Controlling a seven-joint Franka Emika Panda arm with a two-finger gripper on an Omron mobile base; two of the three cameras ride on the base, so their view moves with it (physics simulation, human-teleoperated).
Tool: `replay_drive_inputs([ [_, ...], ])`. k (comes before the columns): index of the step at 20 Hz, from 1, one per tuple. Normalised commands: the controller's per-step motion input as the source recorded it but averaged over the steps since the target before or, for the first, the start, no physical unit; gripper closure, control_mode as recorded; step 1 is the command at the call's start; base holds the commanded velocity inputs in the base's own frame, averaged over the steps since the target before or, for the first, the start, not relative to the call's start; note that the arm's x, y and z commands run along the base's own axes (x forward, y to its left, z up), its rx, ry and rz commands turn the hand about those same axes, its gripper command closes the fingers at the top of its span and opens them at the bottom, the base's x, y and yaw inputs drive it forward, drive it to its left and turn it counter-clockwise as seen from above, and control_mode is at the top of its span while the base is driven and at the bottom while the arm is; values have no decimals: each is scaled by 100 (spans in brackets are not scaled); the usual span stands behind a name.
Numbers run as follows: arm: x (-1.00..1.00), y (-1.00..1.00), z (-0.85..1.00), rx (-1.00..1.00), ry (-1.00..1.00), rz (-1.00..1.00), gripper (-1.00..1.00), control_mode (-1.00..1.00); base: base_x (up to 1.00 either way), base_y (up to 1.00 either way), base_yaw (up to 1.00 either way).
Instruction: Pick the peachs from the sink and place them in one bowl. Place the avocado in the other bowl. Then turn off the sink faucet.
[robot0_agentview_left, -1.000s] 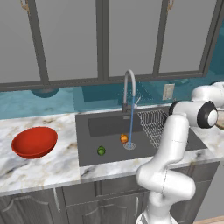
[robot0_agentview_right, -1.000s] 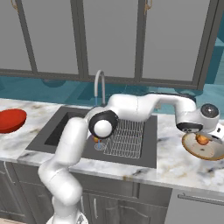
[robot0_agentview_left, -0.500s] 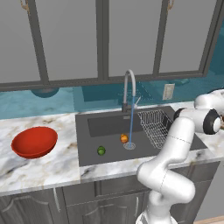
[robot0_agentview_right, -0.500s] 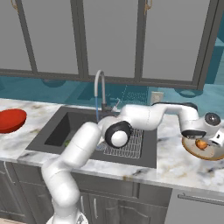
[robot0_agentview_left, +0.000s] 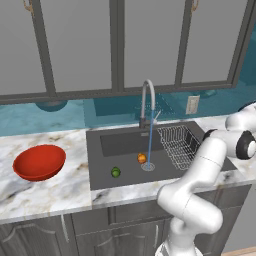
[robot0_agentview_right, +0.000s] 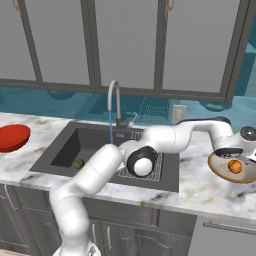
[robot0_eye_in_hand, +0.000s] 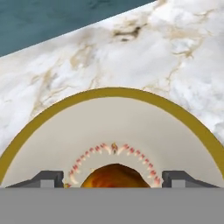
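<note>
Sitting in the tan bowl (robot0_eye_in_hand: 52, 118), a peach (robot0_eye_in_hand: 114, 176) lies between the tool's (robot0_eye_in_hand: 112, 178) tips.

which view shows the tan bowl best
The hand view: the tan bowl spreads across it from straight above, rim and patterned inside clear, a peach between the fingertips. The right base view shows it small at the far right edge. The left base view gives nothing useful.

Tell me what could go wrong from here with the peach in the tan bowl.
1. The peach sits between the open claw tips in the tan bowl; the claw may knock it as it moves away.
2. The bowl lies well back from the counter's front edge, but a nudge from the claw could shift it.
3. Water runs from the faucet beside the second peach, which may be slippery to grip.
</note>
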Motion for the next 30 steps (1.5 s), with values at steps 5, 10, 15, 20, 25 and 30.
replay_drive_inputs([
  [5, 9, -4, 1, 0, 0, 0, -100, -100, 0, 0, 0],
  [10, -16, 30, 30, -5, 0, 0, -100, -100, 0, 0, 0],
  [15, -66, 100, 3, -23, -1, 0, -100, -100, 0, 0, 0],
  [20, -88, 100, -57, -28, -14, 0, -100, -100, 0, 0, 0],
  [25, -100, 100, -78, -34, -20, 0, -100, -100, 0, 0, 0],
  [30, -74, 100, 39, -32, -14, 0, -100, -100, 0, 0, 0],
])
